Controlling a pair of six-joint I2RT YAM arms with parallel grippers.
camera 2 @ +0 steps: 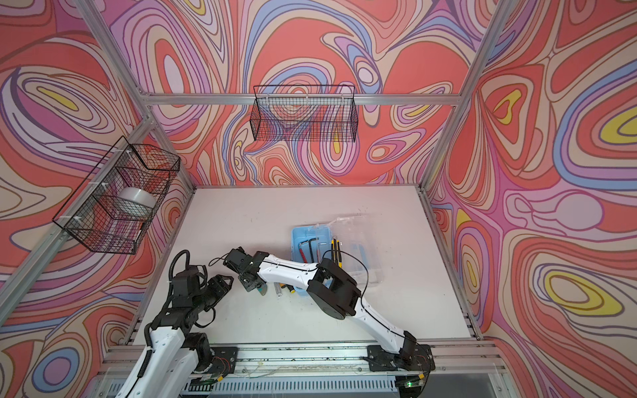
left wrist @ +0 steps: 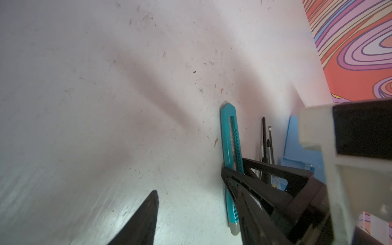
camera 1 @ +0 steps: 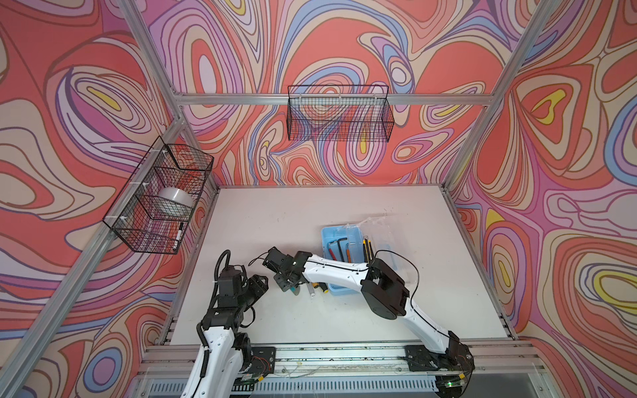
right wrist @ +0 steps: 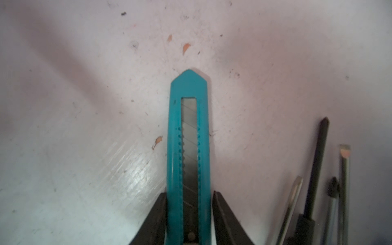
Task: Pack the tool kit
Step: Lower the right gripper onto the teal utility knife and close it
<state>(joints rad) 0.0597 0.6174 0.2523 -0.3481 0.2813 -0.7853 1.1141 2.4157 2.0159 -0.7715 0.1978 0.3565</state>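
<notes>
**A:** What is the left end effector [camera 1: 260, 282] doing?

**B:** Not much. It hangs over the left of the bench [camera 1: 275, 213], fingers parted, nothing between them. The work is just beside it. The right end effector [right wrist: 189, 193] reaches across the middle and pinches the teal utility knife [right wrist: 188, 118] by both flanks. The knife lies flat on the bench.

**A:** Is it a good hold?

**B:** It looks rearward of the middle to me, so the long nose may dip. I'd lift straight up, keep it level and clear the loose screwdrivers [right wrist: 316, 165] just beside it. Then I'd swing right to the blue case [camera 1: 326, 241]. That sits open right of centre, with hex keys [camera 1: 339, 249] already inside and the clear lid [camera 1: 386, 231] thrown back.

**A:** And the surface?

**B:** White, scuffed and a little glossy, with orange flecks. I reckon the knife could skate if the pinch slips. As for the room, a wire basket [camera 1: 158, 200] on the left frame holds a white bowl. A second wire basket [camera 1: 339, 113] hangs on the back rail, and there is swirling pink wallpaper all round
</notes>
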